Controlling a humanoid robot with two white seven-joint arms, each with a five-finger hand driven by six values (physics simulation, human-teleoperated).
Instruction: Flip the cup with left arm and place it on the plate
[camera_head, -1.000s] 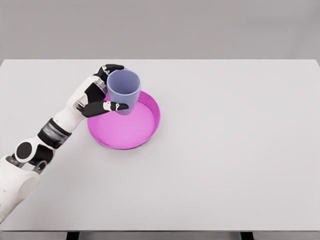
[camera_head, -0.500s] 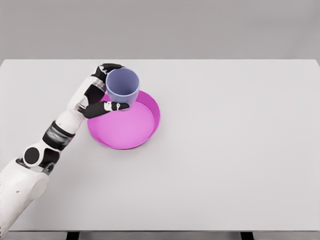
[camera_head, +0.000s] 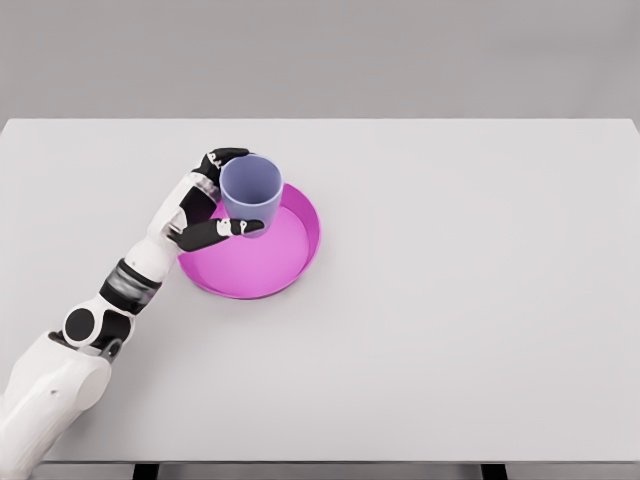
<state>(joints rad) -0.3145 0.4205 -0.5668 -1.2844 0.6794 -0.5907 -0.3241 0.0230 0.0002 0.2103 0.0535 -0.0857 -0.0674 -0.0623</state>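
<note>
one cup (camera_head: 250, 192) (upright) in left hand (camera_head: 205, 205), over one plate (camera_head: 290, 262)

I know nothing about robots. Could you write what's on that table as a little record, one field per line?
surface: plain white table
dish: round magenta plate with a raised rim
vessel: pale lilac-blue cup, upright, mouth facing up
cup position: over the plate's upper middle part; contact with the plate cannot be told
working hand: left hand, black fingers wrapped around the cup
other arm: not in view
</note>
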